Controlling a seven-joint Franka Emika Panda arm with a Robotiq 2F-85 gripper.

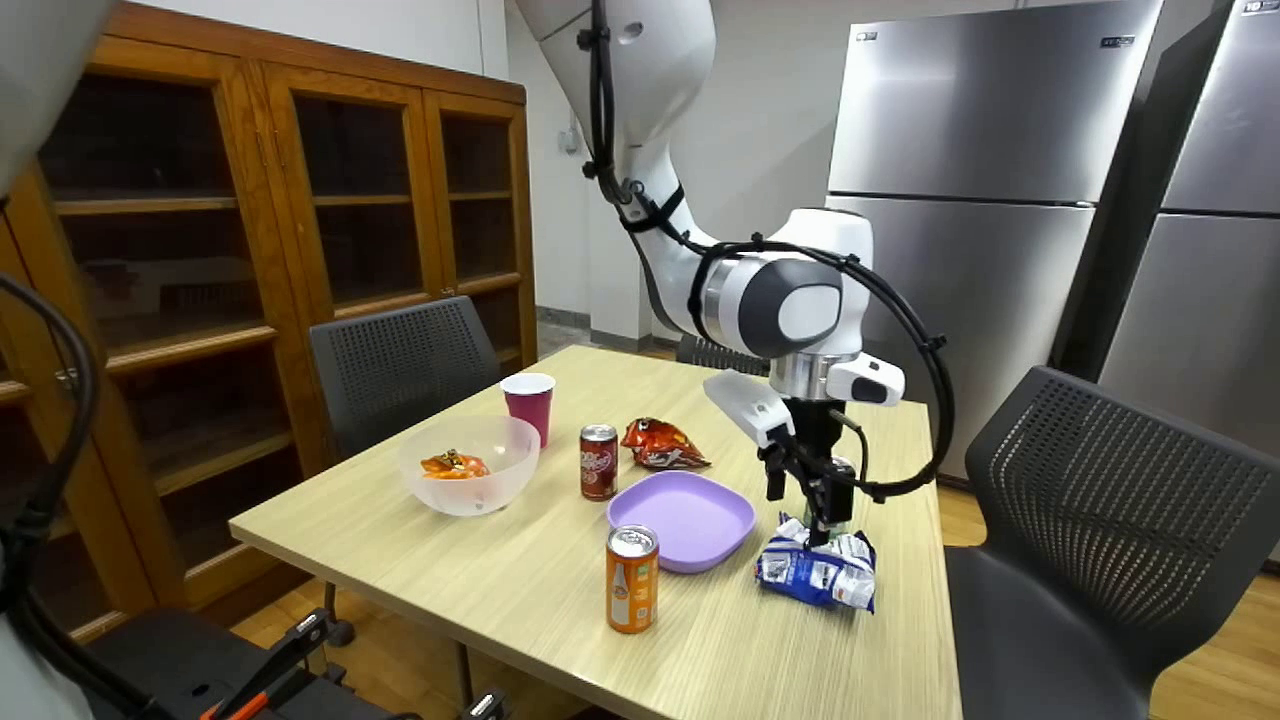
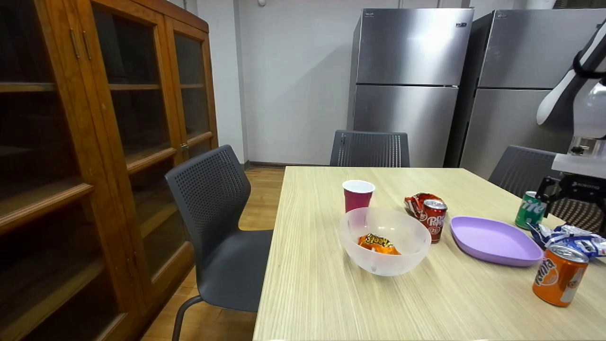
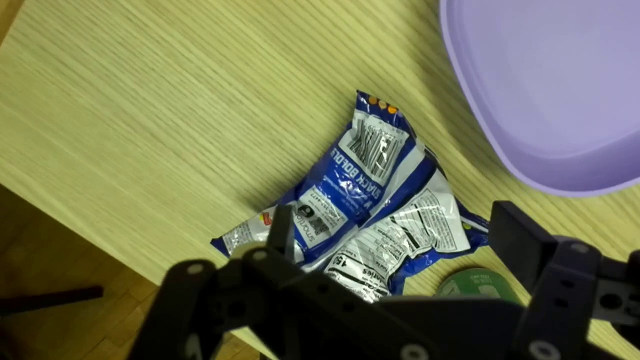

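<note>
Leftmost in an exterior view, a wooden cabinet (image 1: 250, 200) with glass doors stands behind a dark chair (image 1: 400, 365), then comes the pale wooden table (image 1: 500, 570). On it, a frosted bowl (image 1: 470, 500) holds an orange packet (image 1: 453, 465); a dark pink cup (image 1: 528, 407) with a white rim stands just beside the bowl, followed by a Dr Pepper can (image 1: 598, 465), a Fanta can (image 1: 632, 585) nearer the camera, a crumpled red bag (image 1: 662, 447) and a purple plate (image 1: 682, 520). Right of the plate, on the table, lies a blue snack packet (image 1: 815, 574), its barcode facing up. The claw (image 1: 798, 508) hangs over this packet, pointing down, its fingers (image 3: 520, 242) spread wide and gripping nothing; in the wrist view the packet shows between them, but whether they touch it I cannot tell. A green can (image 2: 529, 210) stands just beside the packet. Farther right are a steel fridge (image 1: 990, 110) and another dark chair (image 1: 1130, 470).
</note>
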